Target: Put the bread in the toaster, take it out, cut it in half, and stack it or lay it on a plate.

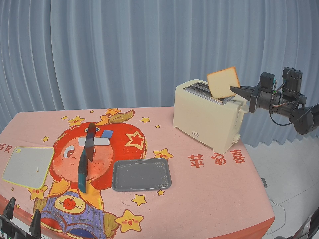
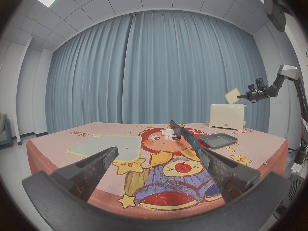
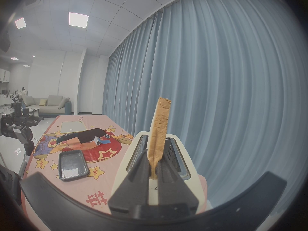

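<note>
While head view shows the bread [image 1: 223, 82] as a pale square, right wrist view gets its thin brown crust edge-on, pinched by the right gripper [image 3: 154, 170], boxy cream toaster [image 1: 206, 117] just beneath; left gripper [image 2: 156, 151] is spread wide.

Red characters [image 1: 216, 159] on tablecloth [image 1: 212, 196]; logo [image 1: 195, 134] on toaster [image 1: 206, 113].

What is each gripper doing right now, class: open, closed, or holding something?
Left gripper: open, holding nothing.
Right gripper: closed on the bread slice over the toaster.
</note>
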Tool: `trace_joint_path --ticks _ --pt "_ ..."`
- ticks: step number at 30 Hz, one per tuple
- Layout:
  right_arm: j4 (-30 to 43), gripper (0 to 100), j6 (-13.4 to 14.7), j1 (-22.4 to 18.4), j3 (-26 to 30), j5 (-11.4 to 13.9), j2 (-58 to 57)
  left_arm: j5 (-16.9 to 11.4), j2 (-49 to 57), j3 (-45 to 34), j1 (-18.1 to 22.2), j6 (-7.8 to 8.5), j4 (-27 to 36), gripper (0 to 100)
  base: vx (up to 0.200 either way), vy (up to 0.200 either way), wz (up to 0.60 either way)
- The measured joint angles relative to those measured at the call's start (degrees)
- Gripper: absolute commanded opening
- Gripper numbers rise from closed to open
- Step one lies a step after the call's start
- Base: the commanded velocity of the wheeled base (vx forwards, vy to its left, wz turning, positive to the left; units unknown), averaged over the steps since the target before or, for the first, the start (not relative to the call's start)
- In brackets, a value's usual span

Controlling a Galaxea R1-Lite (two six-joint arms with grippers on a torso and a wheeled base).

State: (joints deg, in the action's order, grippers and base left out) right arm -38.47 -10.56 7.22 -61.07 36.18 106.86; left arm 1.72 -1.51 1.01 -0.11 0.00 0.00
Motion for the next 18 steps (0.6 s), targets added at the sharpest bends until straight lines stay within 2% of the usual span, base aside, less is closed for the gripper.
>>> trace_joint_path --ticks 18 --pt "0.0 0 -0.1 0.6 0.4 -0.3 1.5 0.0 0.0 0.0 0.1 0.0 0.0 100 0.0 0.0 0.0"
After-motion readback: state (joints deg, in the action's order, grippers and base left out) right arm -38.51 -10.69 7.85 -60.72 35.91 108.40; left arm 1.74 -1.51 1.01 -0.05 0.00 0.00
